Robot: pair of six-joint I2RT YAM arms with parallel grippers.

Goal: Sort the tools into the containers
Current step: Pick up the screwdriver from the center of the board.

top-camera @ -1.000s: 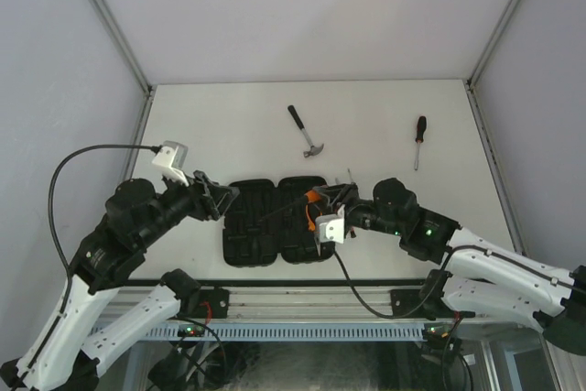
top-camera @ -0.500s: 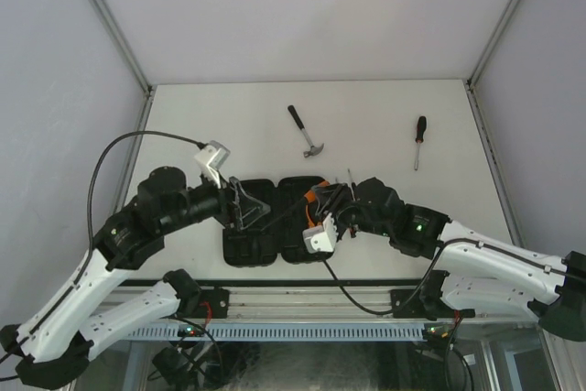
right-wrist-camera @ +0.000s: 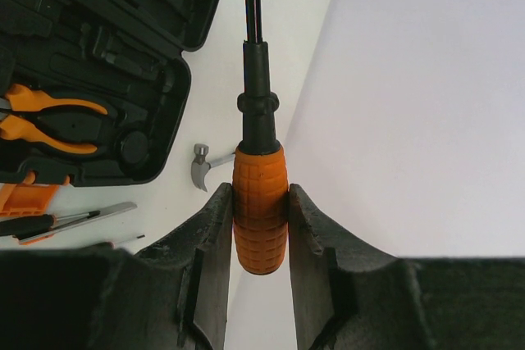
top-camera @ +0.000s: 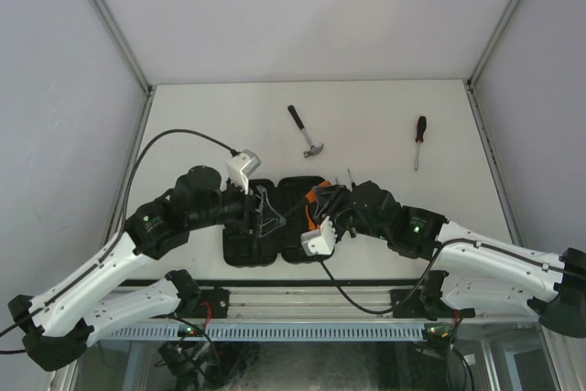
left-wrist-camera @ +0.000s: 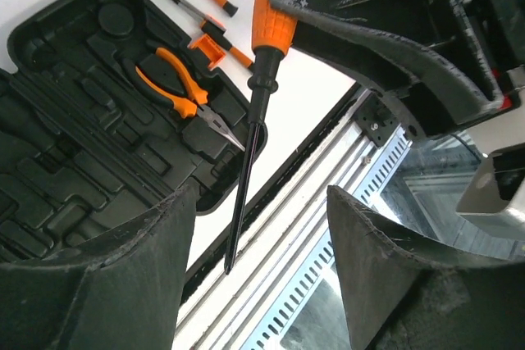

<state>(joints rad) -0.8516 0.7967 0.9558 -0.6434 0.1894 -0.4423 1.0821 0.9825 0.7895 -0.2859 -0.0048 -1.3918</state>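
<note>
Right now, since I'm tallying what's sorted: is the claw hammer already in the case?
No, the hammer lies on the bare table beyond the open case, apart from it.

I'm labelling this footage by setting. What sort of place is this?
Probably a robotics lab test cell: a white table boxed in by plain panels on metal framing, with two robot arms bolted to an aluminium rail at its near edge.

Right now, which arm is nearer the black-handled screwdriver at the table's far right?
Right. The right arm has its jaws over the right half of the tool case, near-left of the black-handled screwdriver; the left arm hangs over its left half, farther off.
</note>
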